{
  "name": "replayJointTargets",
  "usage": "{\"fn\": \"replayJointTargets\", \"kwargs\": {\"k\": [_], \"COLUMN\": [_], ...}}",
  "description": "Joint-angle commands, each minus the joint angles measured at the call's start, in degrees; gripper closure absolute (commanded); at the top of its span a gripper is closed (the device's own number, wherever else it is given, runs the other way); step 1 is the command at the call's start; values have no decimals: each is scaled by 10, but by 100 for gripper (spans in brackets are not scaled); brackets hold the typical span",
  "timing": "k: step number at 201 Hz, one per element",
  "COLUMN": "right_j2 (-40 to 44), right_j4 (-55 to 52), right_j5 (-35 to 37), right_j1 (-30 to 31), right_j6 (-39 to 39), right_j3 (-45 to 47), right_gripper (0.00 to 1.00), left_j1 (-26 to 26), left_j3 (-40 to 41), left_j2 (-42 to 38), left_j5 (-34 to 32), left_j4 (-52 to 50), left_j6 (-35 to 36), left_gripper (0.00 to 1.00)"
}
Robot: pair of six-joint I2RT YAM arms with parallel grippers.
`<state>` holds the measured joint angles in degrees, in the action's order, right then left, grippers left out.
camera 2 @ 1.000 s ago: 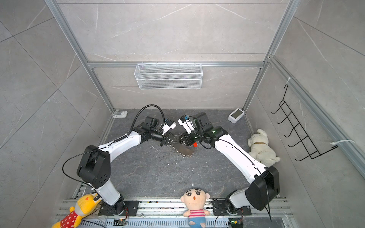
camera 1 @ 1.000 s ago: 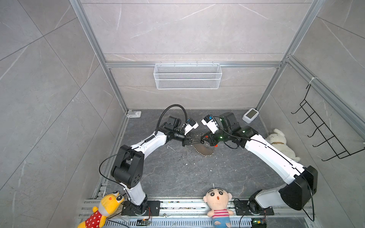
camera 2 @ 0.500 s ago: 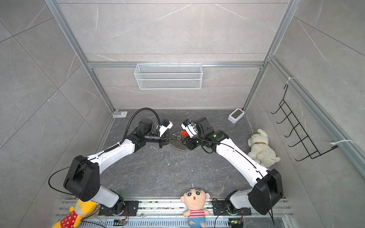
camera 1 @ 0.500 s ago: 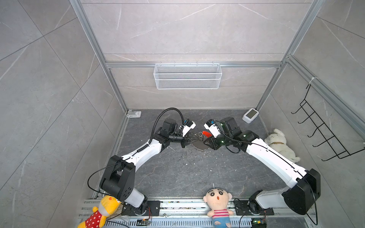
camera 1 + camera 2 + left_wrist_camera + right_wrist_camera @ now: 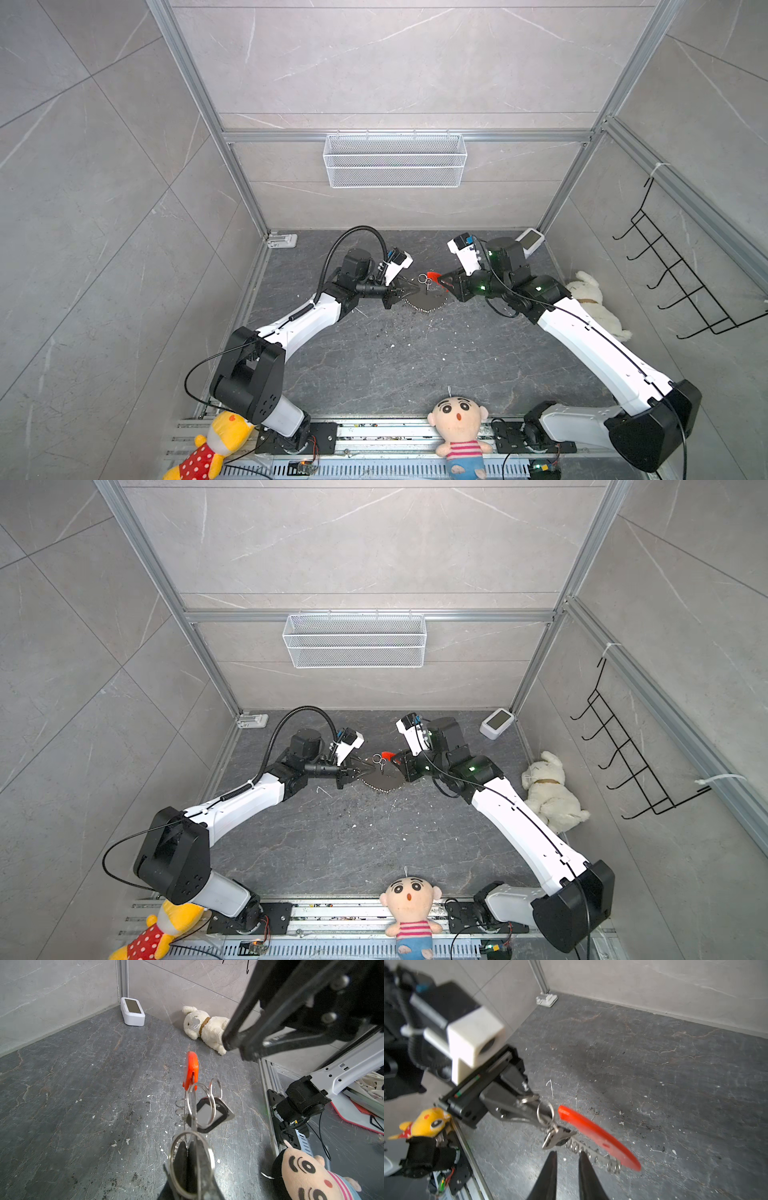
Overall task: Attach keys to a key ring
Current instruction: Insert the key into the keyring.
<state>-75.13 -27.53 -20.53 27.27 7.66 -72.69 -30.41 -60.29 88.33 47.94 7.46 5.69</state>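
The key ring [image 5: 424, 300] [image 5: 384, 782] is held up off the floor between the two arms. It is a grey band fringed with small silver rings [image 5: 591, 1153], joined to a red curved strip [image 5: 191, 1070] [image 5: 598, 1136]. My left gripper [image 5: 188, 1147] [image 5: 405, 291] is shut on the grey band, with a silver ring looped round its jaws. The keys, one small black fob with a pale centre [image 5: 207, 1115] [image 5: 556, 1138], hang on silver rings just past those jaws. My right gripper [image 5: 568, 1154] [image 5: 446, 282] is open and holds nothing, a short way back from the fob and the band.
On the dark stone floor, a white plush dog [image 5: 590, 299] lies by the right wall and a small white device [image 5: 530, 239] sits in the back right corner. Two dolls [image 5: 457, 424] [image 5: 216, 444] lean on the front rail. A wire basket [image 5: 395, 160] hangs on the back wall.
My right gripper was shut at the key ring a second ago. It has since let go, opened, and drawn back to the right. The left gripper still holds the ring.
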Motion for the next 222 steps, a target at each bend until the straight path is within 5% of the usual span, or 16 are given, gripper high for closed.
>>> {"fn": "replayJointTargets", "kwargs": {"k": [1,87,134,222], "right_j2": [-37,-39,-38,-61], "right_j4": [42,83,101,139], "right_j5": [-58,-95,-96,-44], "right_j1": [-4,-2,4,44], "right_j6": [42,65,73,104], "right_j3": [-20,18,29,32], "right_gripper": [77,70,100,100], "left_j1": [-4,-7,-8,-20], "left_j3": [-13,1,1,-3], "left_j2": [-23,-23,-23,-19], "left_j5": [0,-25,-28,-55], "left_j4": [35,92,102,119], "left_j6": [-10,-74,-88,-120], "left_gripper": [100,100,100,100]}}
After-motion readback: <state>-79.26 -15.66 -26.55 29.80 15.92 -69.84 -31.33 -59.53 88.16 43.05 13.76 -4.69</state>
